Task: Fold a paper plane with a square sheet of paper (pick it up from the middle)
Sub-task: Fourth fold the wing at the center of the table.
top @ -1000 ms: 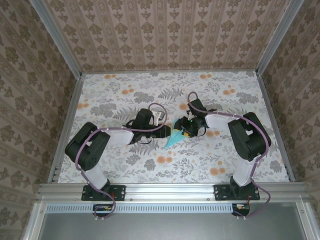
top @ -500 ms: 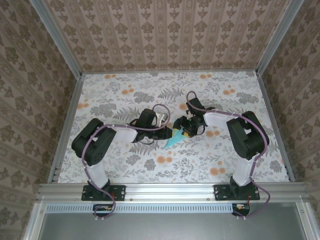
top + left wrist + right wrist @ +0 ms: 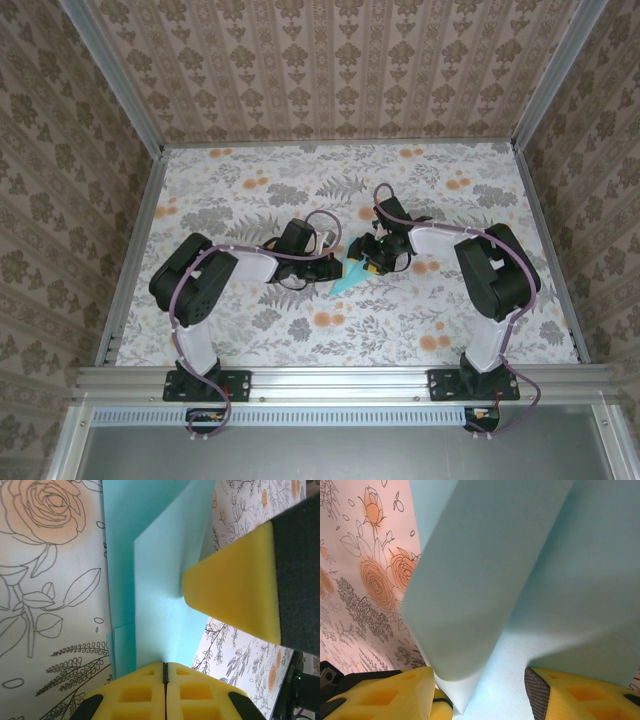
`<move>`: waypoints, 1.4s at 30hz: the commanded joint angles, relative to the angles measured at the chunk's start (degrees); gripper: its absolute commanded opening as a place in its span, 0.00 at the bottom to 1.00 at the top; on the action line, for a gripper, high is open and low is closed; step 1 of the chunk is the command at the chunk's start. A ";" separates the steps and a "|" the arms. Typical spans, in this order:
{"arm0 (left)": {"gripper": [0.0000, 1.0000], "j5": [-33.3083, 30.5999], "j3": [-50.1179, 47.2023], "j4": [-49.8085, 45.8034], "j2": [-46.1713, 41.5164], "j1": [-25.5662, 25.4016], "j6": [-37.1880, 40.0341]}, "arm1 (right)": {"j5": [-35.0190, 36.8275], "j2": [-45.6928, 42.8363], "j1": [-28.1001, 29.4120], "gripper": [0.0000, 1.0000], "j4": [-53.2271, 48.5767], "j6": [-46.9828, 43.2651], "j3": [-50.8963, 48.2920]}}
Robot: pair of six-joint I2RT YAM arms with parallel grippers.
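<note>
Left claw (image 3: pixel 165 669) pinches folded turquoise paper (image 3: pixel 157 585); a second yellow pad (image 3: pixel 232 587) presses on it

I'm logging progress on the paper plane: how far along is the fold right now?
Done: the paper shows overlapping folded layers and a pointed end. In hand: the left gripper has its jaws shut on the paper's edge; the right gripper straddles a curling flap, jaws open. Left: that flap is not pressed flat, and the shape is not yet a slim dart.

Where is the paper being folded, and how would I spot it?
Look at the middle of the flowered table, where the two black arms meet. The square sheet of paper sits between their tips: the one plain turquoise thing, folded to a point.
</note>
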 commanded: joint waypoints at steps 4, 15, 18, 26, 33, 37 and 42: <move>0.06 -0.46 1.50 -1.56 0.97 0.44 1.04 | 5.59 3.30 -0.16 0.49 -5.79 -2.20 -2.68; 0.06 -0.11 1.92 -2.53 1.83 0.42 1.06 | 8.74 6.79 -0.21 0.42 -10.94 -1.91 -0.55; 0.06 -0.15 2.15 -3.02 2.10 0.46 1.01 | 8.86 7.83 -0.15 0.42 -12.52 -2.62 0.54; 0.06 -1.81 1.92 -5.12 0.66 0.51 1.37 | 10.82 10.46 0.12 0.44 -15.69 -4.05 2.84; 0.06 -1.94 2.27 -5.96 -0.98 0.74 1.33 | 13.96 13.37 0.69 0.45 -19.99 -2.99 5.02; 0.07 -2.73 1.83 -5.65 -3.36 1.03 0.88 | 15.57 14.22 0.91 0.44 -20.39 -0.89 5.36; 0.09 -2.62 0.67 -3.60 -5.95 1.13 -0.25 | 15.81 15.31 1.08 0.45 -19.95 1.36 5.35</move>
